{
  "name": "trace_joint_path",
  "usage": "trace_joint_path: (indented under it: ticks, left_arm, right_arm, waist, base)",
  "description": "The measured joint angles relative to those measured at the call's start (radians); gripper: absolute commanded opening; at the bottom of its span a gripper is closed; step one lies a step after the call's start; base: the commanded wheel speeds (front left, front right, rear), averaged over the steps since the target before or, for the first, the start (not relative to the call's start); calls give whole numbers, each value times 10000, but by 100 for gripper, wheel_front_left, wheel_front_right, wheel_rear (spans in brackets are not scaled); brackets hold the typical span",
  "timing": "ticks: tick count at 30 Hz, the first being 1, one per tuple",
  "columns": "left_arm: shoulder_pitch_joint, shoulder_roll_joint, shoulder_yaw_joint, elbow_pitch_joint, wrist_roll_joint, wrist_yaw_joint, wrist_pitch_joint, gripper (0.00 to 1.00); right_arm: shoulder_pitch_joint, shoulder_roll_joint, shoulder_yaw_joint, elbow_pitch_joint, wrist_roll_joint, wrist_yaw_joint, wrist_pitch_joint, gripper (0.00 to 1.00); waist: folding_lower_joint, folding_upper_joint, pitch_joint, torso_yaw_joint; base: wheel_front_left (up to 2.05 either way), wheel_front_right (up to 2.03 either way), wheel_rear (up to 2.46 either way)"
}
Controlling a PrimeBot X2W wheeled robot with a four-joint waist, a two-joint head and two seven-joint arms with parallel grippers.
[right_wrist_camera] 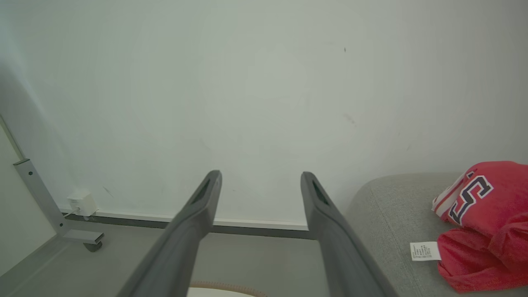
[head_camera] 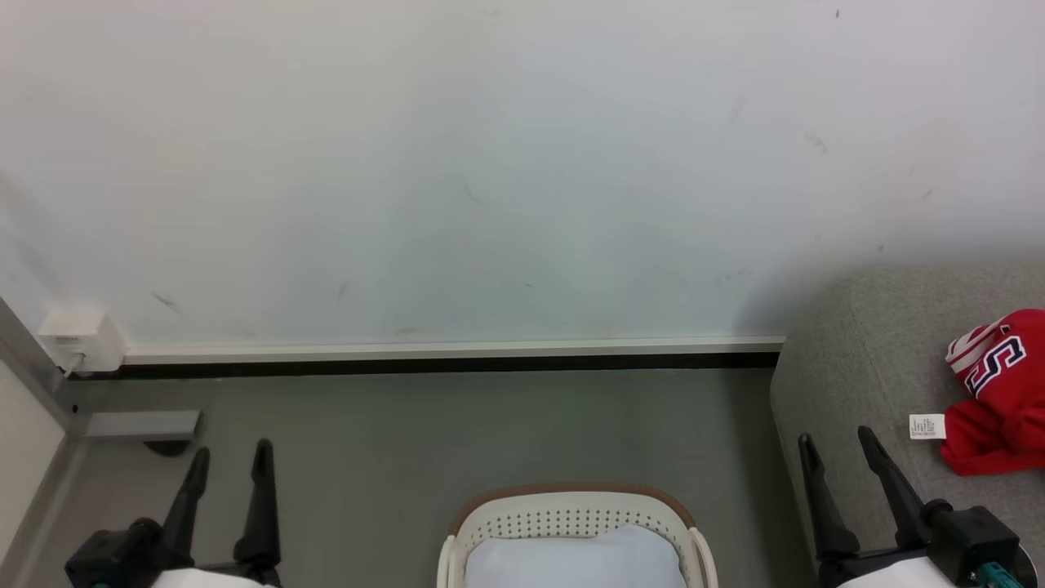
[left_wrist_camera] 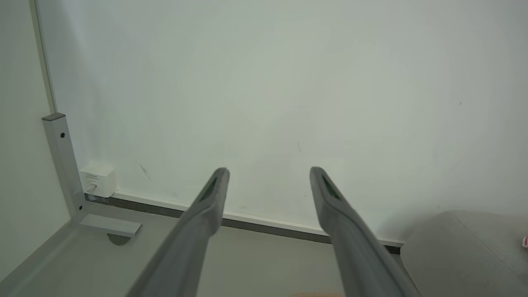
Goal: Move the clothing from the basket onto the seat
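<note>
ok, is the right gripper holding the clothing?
No, the right gripper has its jaws open and empty, while the red clothing lies apart on the grey seat.

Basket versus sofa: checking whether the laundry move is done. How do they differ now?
The oval white perforated plastic basket with a brown rim holds a white cloth in its visible part; the large grey fabric sofa carries the red and white clothing. The basket is hard and holed; the sofa is soft and upholstered. The basket stands straight ahead, the sofa to the right. Both sit on the grey floor.
</note>
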Motion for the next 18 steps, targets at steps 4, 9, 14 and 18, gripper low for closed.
trace_joint_path:
  ticks: [4, 9, 14, 18]
  left_arm:
    - [338, -556, 428, -94, 901, -393, 0, 100]
    - [394, -920, 548, 426, 1536, -738, 0, 100]
    - [264, -1110, 788, 717, 1921, -865, 0, 100]
    - [212, -1200, 951, 853, 2067, -909, 0, 100]
  right_arm:
    - [-6, 176, -61, -251, -274, 0, -35, 100]
    - [-8, 263, 61, -226, -520, 0, -36, 100]
    - [-18, 311, 88, -176, -485, 0, -36, 100]
    - [-18, 332, 178, -104, -337, 0, -36, 100]
  waist:
    - [0, 0, 27, -3]
    - [0, 0, 79, -22]
    - [0, 0, 78, -107]
    - [0, 0, 78, -181]
  base:
    - [0, 0, 0]
    - [0, 0, 0]
    - [0, 0, 0]
    - [0, 0, 0]
